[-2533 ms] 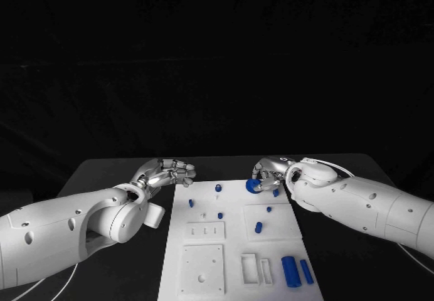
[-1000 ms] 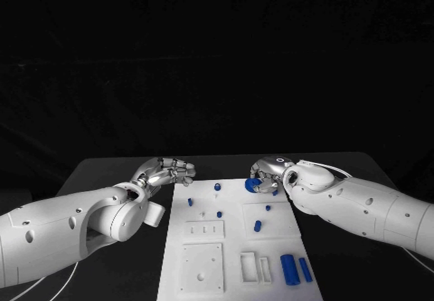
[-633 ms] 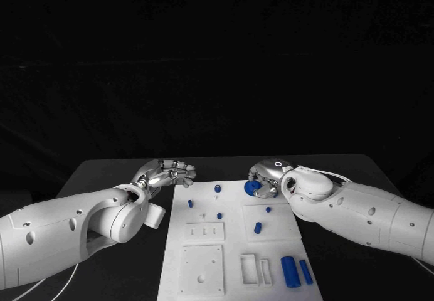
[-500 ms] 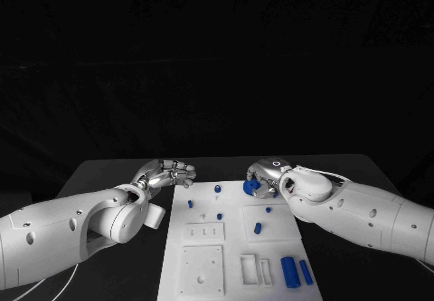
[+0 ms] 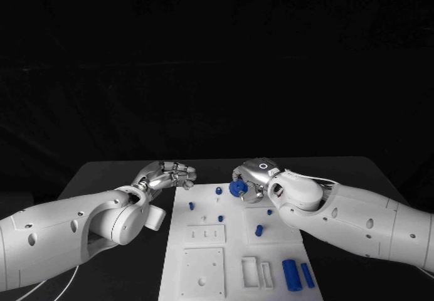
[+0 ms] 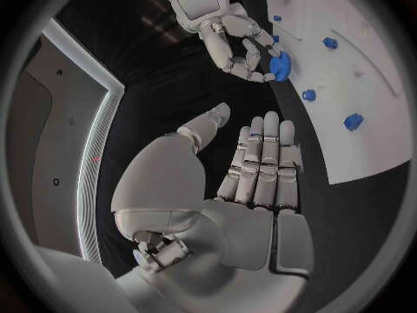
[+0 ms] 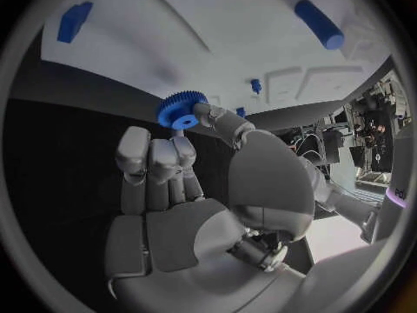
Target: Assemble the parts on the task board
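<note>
Now, right robot hand [image 5: 254,182] pinching blue gear [image 5: 237,187] above task board [image 5: 201,263], left robot hand [image 5: 168,175] empty, seemingly loosely curled.

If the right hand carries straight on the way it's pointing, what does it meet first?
Likely the task board. The right hand holds the gear over the board's far end, beside a blue peg. Going on, the gear should meet the board near that peg, though depth is unclear.
</note>
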